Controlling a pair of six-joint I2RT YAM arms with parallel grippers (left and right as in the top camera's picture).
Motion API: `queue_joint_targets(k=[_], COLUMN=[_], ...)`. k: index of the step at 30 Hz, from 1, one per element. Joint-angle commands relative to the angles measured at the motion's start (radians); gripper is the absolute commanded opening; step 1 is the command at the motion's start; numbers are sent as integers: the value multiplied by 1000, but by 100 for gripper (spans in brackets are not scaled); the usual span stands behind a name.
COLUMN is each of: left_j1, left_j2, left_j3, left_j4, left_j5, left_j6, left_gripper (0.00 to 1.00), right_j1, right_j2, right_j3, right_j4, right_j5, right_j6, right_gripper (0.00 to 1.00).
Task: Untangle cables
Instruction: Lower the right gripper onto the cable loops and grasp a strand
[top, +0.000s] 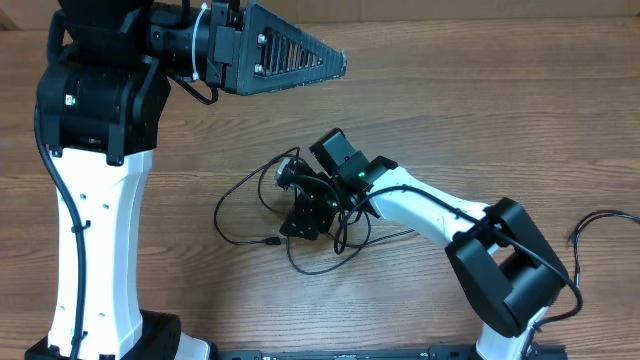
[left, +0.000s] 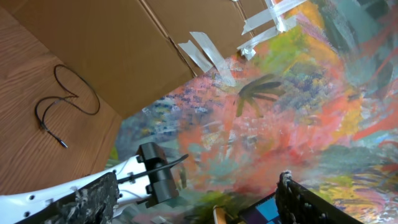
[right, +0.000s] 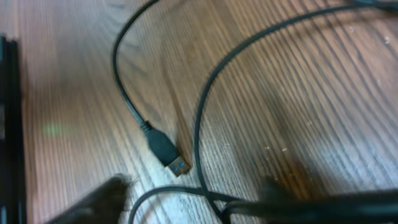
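The cables (top: 250, 205) are thin black cords lying in a loose tangle of loops at the table's middle. My right gripper (top: 300, 222) is down in that tangle. In the right wrist view its fingers (right: 102, 199) stand apart on either side of two crossing cables (right: 205, 190), not pinching them. A black plug with a blue insert (right: 169, 154) lies just ahead of them. My left gripper (top: 340, 62) is held high at the back left, away from the tangle. In the left wrist view it (left: 196, 205) is open and holds nothing. Another thin cable (left: 74, 93) shows on the wood there.
A black cord (top: 600, 222) curls at the table's right edge. A cardboard wall (left: 112, 43) and a colourful painted backdrop (left: 280, 112) stand beyond the table. The left arm's white column (top: 95, 250) rises at the left.
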Motion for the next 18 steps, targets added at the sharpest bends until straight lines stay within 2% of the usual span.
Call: queue_joint_targets(k=[1, 9, 14, 18], left_j1=[3, 3, 3, 3], left_j2=[-6, -6, -6, -6], left_j3=[12, 12, 12, 12], left_j4=[2, 2, 1, 1], left_j5=[19, 19, 19, 19], left_j6=[11, 12, 12, 12], left_gripper=[81, 82, 82, 82], right_j1=[-1, -3, -20, -51], right_j2=[24, 25, 10, -35], right_j3=[-2, 8, 61, 128], right_j4=[16, 78, 72, 58], right_j5=[-11, -55, -145, -169], right_j6=[-1, 52, 58, 120], right_gripper=[6, 4, 4, 4])
